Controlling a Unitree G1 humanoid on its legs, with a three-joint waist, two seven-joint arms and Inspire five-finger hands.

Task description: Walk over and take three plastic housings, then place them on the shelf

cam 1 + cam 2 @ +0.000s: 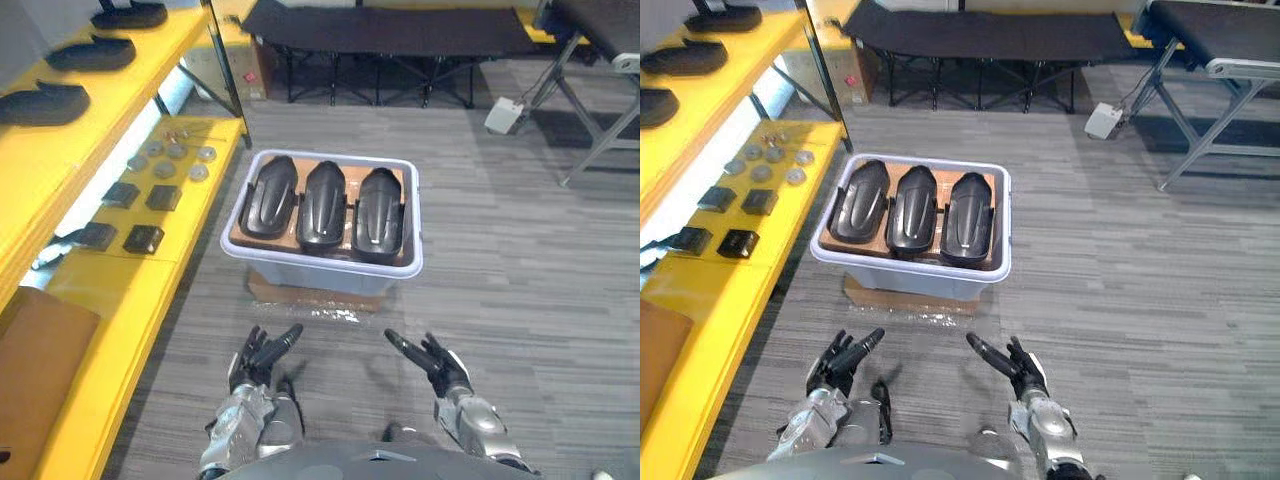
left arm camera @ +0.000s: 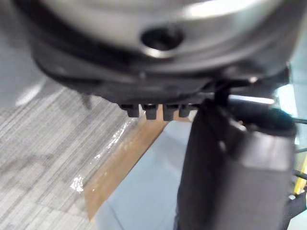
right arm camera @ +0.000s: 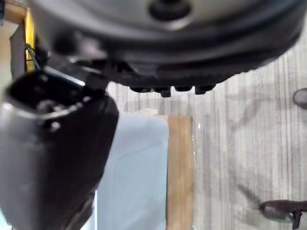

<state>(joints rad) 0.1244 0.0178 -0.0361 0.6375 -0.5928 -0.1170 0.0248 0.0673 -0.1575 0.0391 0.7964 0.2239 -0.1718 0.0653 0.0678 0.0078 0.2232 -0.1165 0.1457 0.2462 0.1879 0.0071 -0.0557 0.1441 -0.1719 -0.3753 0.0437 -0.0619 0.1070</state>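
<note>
Three black plastic housings (image 1: 324, 208) lie side by side on brown cardboard inside a pale lavender bin (image 1: 322, 268) on the floor ahead of me. My left hand (image 1: 258, 360) and right hand (image 1: 432, 362) hover low in front of the bin, short of it, fingers straight and empty. Both wrist views look past the hands at the bin's pale wall (image 2: 144, 191) and the cardboard sheet (image 3: 179, 163) under it. The yellow shelf (image 1: 150, 290) runs along my left, with more black housings (image 1: 45, 102) on its upper level.
Small black parts (image 1: 143, 238) and round metal discs (image 1: 165, 160) sit on the lower shelf. A brown box (image 1: 40, 370) stands at the shelf's near end. A black cot (image 1: 390, 40) and a grey metal frame (image 1: 600, 120) stand beyond the bin. Grey carpet spreads to the right.
</note>
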